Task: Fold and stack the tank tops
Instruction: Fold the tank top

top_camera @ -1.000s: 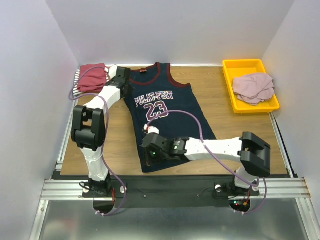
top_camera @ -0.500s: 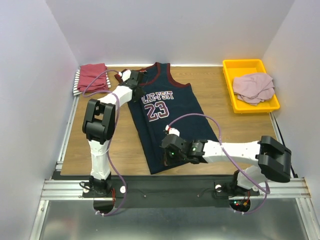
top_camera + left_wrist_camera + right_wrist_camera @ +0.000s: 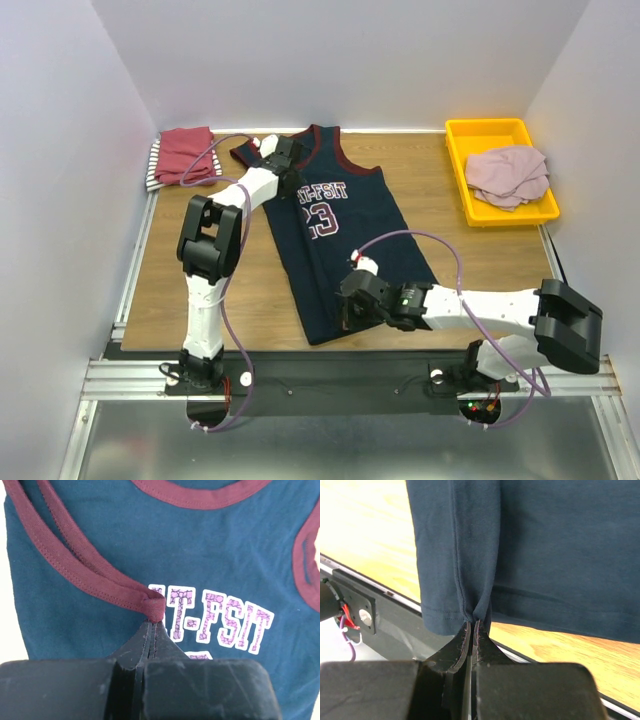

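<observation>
From above, the navy jersey [image 3: 345, 235] lies spread in the middle of the wooden surface [image 3: 230, 318], with its neck at the far end and its hem at the near end. The left fingers [image 3: 287, 160] sit at its far left shoulder, on the cloth. The right fingers [image 3: 348, 308] sit at the near hem, close to the jersey's near left corner. Well apart from both, in the far left corner, a folded dark-red top [image 3: 186, 153] rests on a striped top [image 3: 153, 168]. To the far right, a pink top [image 3: 508, 176] lies crumpled in a yellow tray [image 3: 468, 130].

In the left wrist view, the left fingers [image 3: 151, 632] are pressed together. They pinch a bunched fold of the maroon strap [image 3: 75, 565] right at their tips. The strap runs away from the tips toward the upper left, laid over the navy jersey [image 3: 210, 545]. The purple and white lettering lies just beyond the tips and to their right.

In the right wrist view, the right fingers [image 3: 472, 630] are also closed tight. They nip the hem of the navy jersey [image 3: 555, 550] at their tips, and the cloth puckers into a crease that runs straight away from them. The bare surface [image 3: 365, 535] shows to the left of the fingers. A metal rail [image 3: 380, 602] crosses below it on the same side.
</observation>
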{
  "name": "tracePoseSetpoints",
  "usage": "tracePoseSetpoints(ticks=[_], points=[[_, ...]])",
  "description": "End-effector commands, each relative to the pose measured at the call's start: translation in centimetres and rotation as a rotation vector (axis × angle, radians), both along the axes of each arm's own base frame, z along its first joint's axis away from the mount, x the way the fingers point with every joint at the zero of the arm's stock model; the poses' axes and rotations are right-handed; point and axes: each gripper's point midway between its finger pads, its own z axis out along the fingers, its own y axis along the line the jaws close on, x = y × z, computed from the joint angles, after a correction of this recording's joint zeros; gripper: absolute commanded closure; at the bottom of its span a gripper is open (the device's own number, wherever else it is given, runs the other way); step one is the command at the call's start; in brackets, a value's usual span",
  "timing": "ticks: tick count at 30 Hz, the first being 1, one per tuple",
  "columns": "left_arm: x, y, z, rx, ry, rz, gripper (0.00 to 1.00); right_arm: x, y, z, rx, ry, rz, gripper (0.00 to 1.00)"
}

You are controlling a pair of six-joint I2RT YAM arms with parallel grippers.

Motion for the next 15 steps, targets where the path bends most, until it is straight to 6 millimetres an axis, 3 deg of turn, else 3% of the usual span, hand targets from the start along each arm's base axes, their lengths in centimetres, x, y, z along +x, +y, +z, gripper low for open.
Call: tracePoseSetpoints(ticks=[1,6,15], points=[[1.3,-0.2,1.7,0.0,-0.048,0.021,1.0,1.0,-0.3,1.1,0.052,-0.021,-0.053,0.99],[1.3,-0.9,0.8,0.0,-0.034,0.011,1.0,1.2,-1.2,1.0,0.06,-0.019,-0.08,0.99],[1.5,-1.8,0.9,-0.008,-0.047,-0.001,1.0,1.2,-2.3,0.2,0.049,-0.011,-0.112,0.98]])
